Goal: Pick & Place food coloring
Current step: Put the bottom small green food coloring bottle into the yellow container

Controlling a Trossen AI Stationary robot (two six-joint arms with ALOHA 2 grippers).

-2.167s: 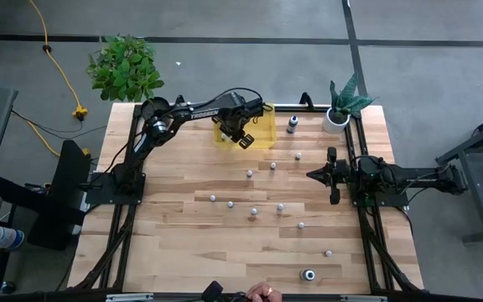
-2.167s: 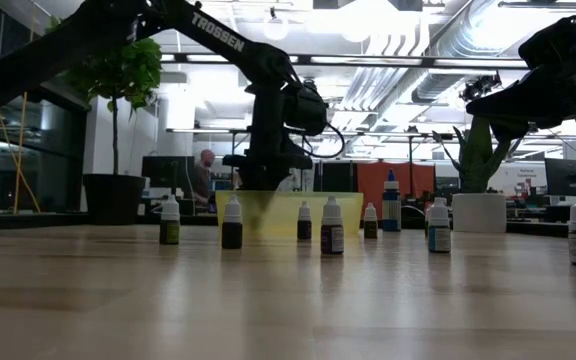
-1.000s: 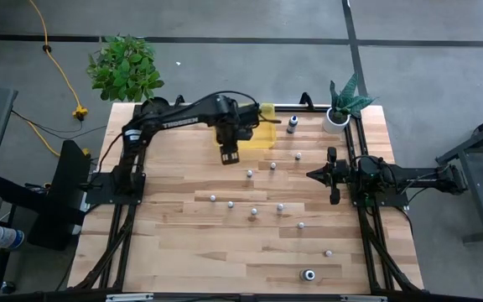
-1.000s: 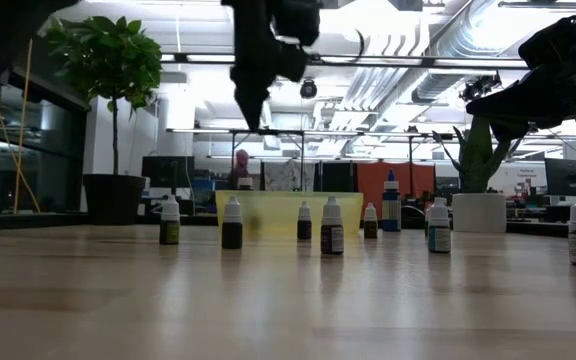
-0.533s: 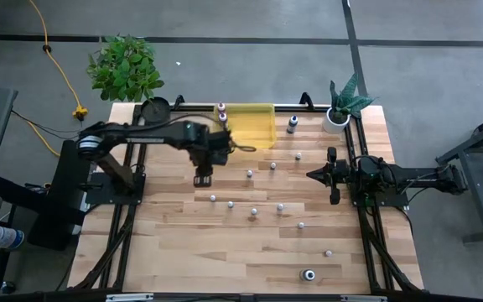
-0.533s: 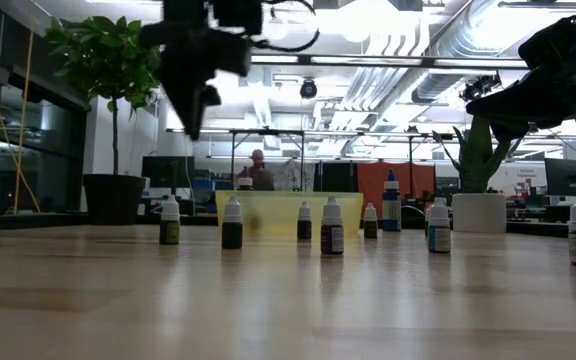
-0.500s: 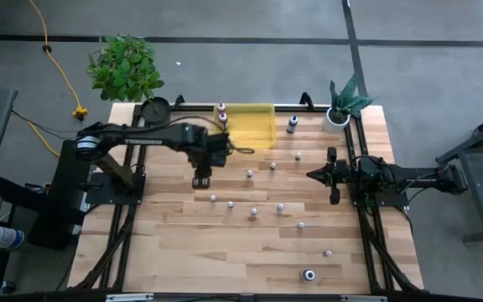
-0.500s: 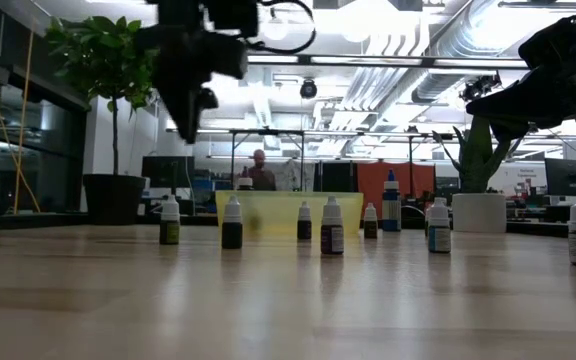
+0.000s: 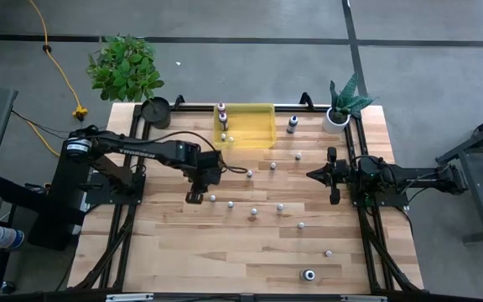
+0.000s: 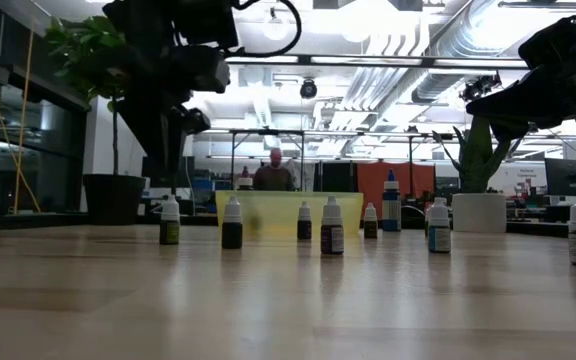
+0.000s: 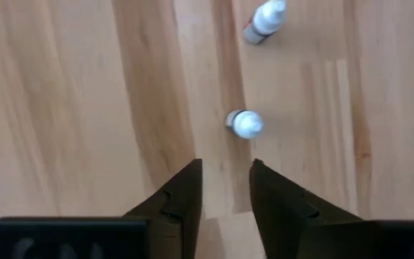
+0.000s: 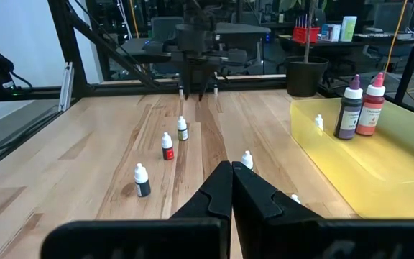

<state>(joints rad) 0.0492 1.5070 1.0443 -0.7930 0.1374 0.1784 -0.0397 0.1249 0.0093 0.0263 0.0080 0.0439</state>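
High view: small food coloring bottles (image 9: 253, 211) stand scattered over the middle of the table (image 9: 166, 243), well apart so each can be picked singly; a few already sit in the yellow bin (image 9: 262, 111) at the far edge, likely the drop spot. Left gripper (image 9: 195, 198) hangs just beside one bottle (image 9: 212, 199), fingers slightly parted and empty, pointing down in the left wrist view with that bottle (image 11: 245, 124) just ahead. I judge it is lining up the next pick. Right gripper (image 9: 334, 175) waits at the right side, fingers pressed together, holding nothing.
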